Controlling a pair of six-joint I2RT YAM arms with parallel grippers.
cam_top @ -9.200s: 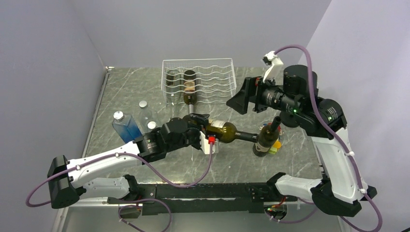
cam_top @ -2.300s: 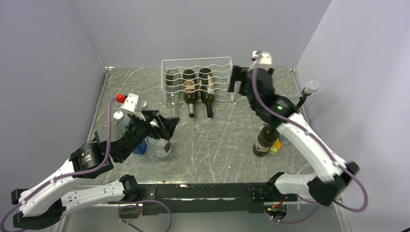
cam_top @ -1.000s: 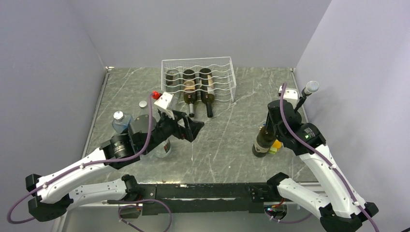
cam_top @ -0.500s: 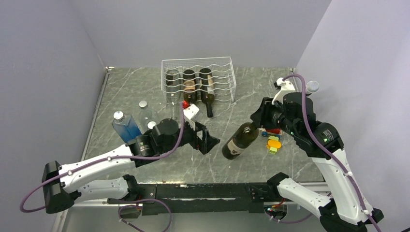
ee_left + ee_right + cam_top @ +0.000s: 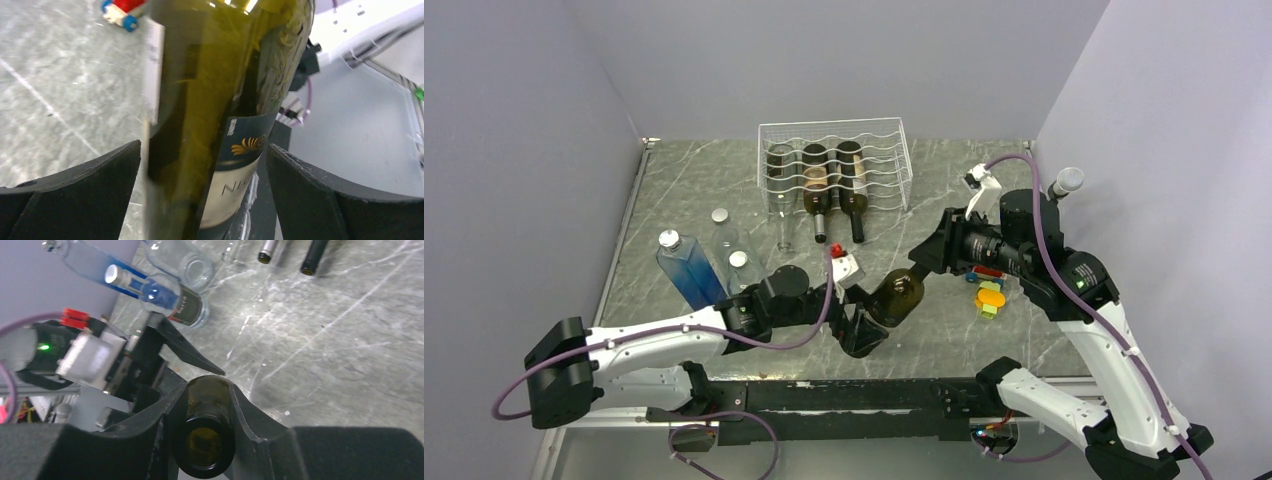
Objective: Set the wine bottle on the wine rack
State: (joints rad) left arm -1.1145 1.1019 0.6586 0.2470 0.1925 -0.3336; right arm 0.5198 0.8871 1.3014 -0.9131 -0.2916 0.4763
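The wine bottle, upright on the table 1 s ago, now hangs tilted, its neck clamped in the right gripper. The left gripper straddles its body, jaws wide. A handover looks imminent, with the wine rack well apart.

The wine bottle is olive-green glass. Its label is dark navy with a gold fan-shaped emblem, over a white band with grey lettering. My left pincer and my right pincer are matt black. My arms are white with black joints and purple cables. The worktop is grey-green stone with thin white veins. The wine rack is white wire in a wavy pattern. The racked bottles are dark glass with tan labels. One blue bottle stands by clear bottles with silver caps. The small blocks are orange, yellow-green, blue and red.
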